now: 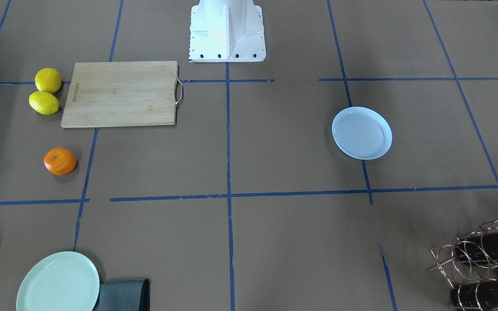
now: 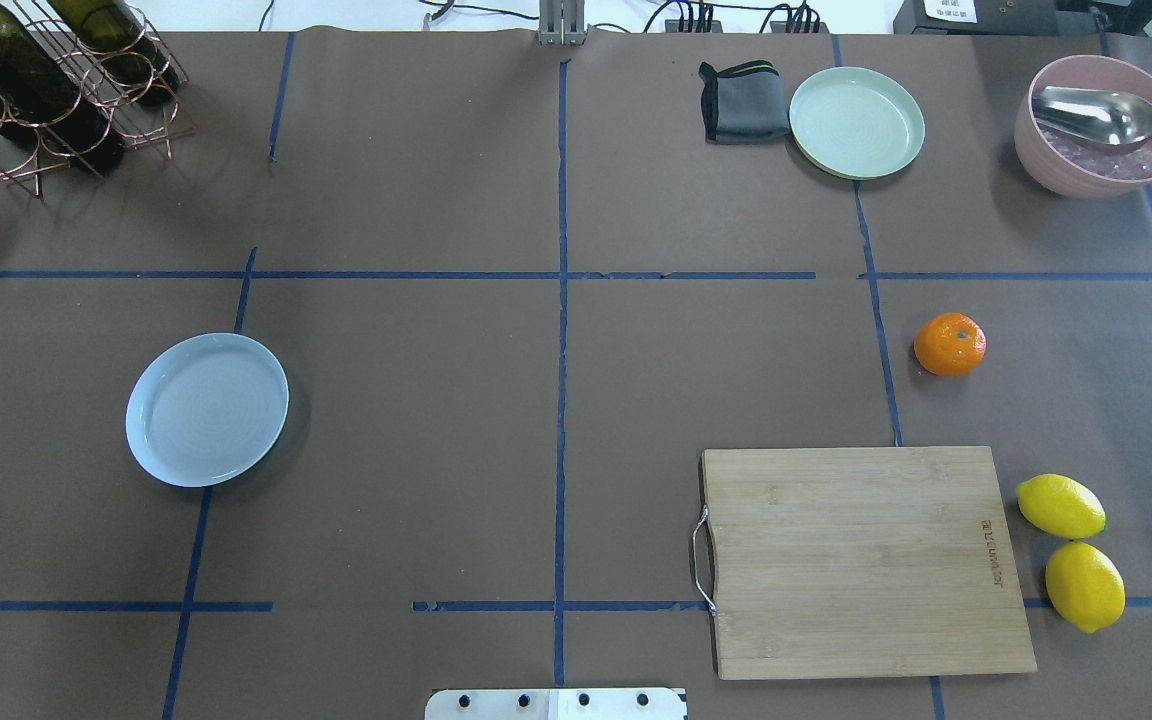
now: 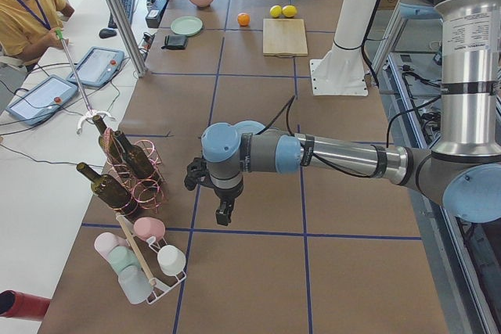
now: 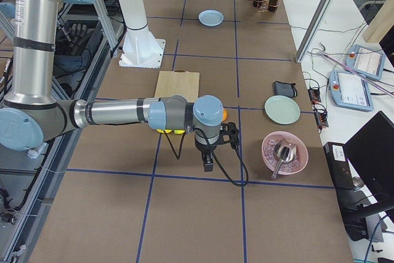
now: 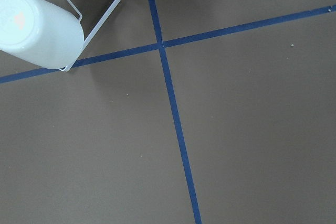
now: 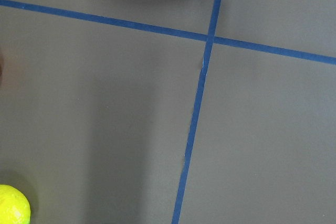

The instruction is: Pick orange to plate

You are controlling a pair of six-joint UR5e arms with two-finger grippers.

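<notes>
Seeing orange (image 2: 950, 344) sitting on bench (image 2: 436, 450), well apart from plate (image 2: 207, 410). Seeing left tool (image 3: 225, 215), right tool (image 4: 208, 165) hovering; both open.

A robotics lab: the tabletop (image 2: 416, 420) is covered in brown paper and marked into squares with blue tape (image 2: 561, 400). A white pedestal (image 1: 227, 30) is bolted onto it, and a jointed industrial arm (image 3: 344, 154) reaches over it. Along one edge an operator (image 3: 27, 13) sits at a white bench with control tablets (image 3: 95, 66) bearing red buttons, beside an aluminium post (image 3: 117, 13) and trailing cables (image 2: 696, 15).
</notes>
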